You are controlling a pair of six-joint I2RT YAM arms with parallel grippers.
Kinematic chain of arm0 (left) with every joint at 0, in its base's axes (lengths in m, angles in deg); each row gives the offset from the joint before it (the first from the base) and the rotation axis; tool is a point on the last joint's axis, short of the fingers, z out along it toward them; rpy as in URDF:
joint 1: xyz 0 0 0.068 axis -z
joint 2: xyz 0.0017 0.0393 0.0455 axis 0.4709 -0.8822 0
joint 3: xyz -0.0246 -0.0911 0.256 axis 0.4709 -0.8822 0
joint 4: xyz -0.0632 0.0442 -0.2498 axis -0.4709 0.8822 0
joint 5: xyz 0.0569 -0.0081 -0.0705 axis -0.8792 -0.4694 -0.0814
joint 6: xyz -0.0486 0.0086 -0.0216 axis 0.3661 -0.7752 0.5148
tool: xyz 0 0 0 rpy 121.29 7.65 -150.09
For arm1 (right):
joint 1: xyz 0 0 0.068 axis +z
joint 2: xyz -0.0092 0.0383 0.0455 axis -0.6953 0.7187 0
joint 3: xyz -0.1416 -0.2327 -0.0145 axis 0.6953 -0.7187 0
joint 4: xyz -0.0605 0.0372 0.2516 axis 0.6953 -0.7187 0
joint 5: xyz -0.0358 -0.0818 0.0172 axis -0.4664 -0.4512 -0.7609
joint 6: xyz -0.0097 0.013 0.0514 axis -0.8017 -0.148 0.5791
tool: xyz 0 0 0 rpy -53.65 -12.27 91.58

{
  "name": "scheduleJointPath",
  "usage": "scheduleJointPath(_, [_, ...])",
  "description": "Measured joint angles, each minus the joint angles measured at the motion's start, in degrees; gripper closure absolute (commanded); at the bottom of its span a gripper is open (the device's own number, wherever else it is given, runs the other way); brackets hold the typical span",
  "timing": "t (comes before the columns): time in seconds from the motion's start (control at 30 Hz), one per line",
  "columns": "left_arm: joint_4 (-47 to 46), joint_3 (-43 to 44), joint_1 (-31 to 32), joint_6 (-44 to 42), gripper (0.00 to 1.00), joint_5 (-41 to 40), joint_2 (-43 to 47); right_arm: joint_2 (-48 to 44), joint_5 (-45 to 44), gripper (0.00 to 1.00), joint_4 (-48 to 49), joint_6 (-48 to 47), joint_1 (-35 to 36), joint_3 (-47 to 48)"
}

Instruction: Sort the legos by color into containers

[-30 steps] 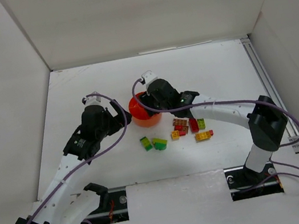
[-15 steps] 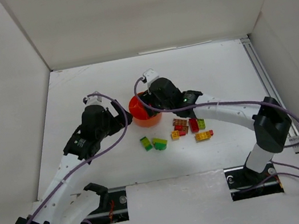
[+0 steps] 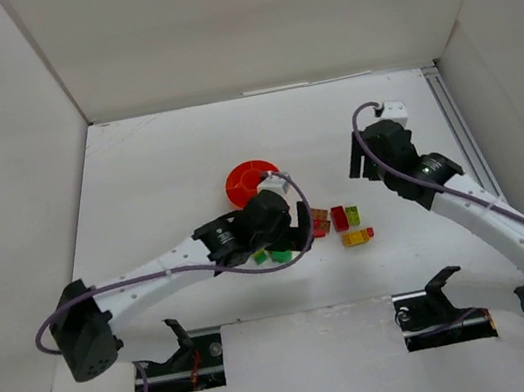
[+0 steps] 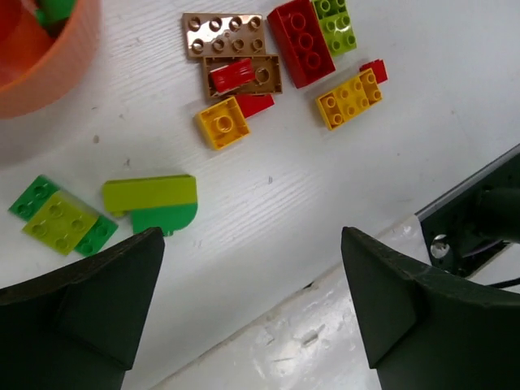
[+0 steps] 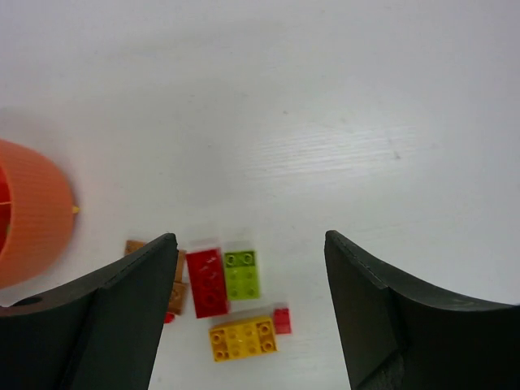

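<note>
The white desk (image 3: 155, 164) carries everything. The left arm (image 3: 155, 281) stretches low across it toward the dish. The right arm (image 3: 484, 218) reaches up on the dish's right side and stays well apart from it.

The round orange dish (image 3: 252, 183) stands near the middle of the desk. In the left wrist view a green piece (image 4: 50, 10) shows inside it, at the picture's edge.

The left gripper (image 4: 250, 244) hovers just on the near side of the dish, above loose bricks, its jaws spread wide with nothing between them. The right gripper (image 5: 249, 240) hangs well to the right of the dish, likewise spread and empty.

The legos (image 3: 339, 218) lie on the desk on the near side of the dish, mostly to its right, with none held in either gripper.

- **Near the dish:** two brown plates (image 4: 223, 34) lie close together, the second with a red piece on it. A small yellow square brick (image 4: 222, 122) sits just beside them.
- **Further from the dish:** a red brick (image 4: 301, 41) touches a lime brick (image 4: 335, 24).
- **Furthest from the dish:** a yellow brick (image 4: 350, 97) has a small red piece (image 4: 374, 71) against it.
- **Straight toward the near edge from the dish:** a lime-over-green rounded brick (image 4: 154, 201) lies near a green plate with a lime brick on top (image 4: 61, 223).
</note>
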State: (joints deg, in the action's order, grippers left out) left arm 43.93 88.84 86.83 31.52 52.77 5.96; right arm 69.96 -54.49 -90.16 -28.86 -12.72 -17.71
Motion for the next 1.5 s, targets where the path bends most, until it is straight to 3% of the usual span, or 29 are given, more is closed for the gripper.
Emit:
scheduleJointPath(0.07, [-1.20, 2.01, 1.46, 0.07, 0.20, -0.26, -5.07, -3.61, -0.55, 0.22, -2.67, 0.81, -2.38, -1.84])
scheduleJointPath(0.23, [-2.45, 4.76, 2.73, 0.17, 0.20, -1.22, -14.73, -10.86, -0.46, 0.22, -4.92, 1.44, -5.84, -3.67])
scheduleJointPath(0.47, [-3.17, 9.86, 3.93, 0.42, 0.30, -4.15, -23.96, -11.43, -0.28, 0.21, -5.75, 0.74, -7.02, -4.39])
scheduleJointPath(0.63, [-4.24, 11.28, 3.91, 0.00, 0.37, -5.68, -27.28, -10.62, -0.11, 0.21, -6.19, 0.20, -7.30, -4.76])
scheduleJointPath(0.9, [-3.93, 13.40, 3.93, 0.74, 0.38, -9.16, -31.89, -10.47, 0.07, 0.21, -6.25, -0.46, -8.07, -4.87])
scheduleJointPath(1.13, [-2.62, 14.14, 3.82, 1.62, 0.48, -9.38, -34.73, -10.67, 0.11, 0.21, -6.23, -1.03, -8.90, -4.92])
scheduleJointPath(1.4, [-3.32, 12.66, 2.86, 2.99, 0.68, -8.72, -34.73, -10.93, 0.11, 0.21, -6.25, -1.07, -9.20, -4.94])
scheduleJointPath(1.5, [-3.74, 12.66, 2.64, 3.15, 0.71, -8.50, -34.73, -10.93, 0.09, 0.21, -6.25, -1.09, -9.20, -4.94])
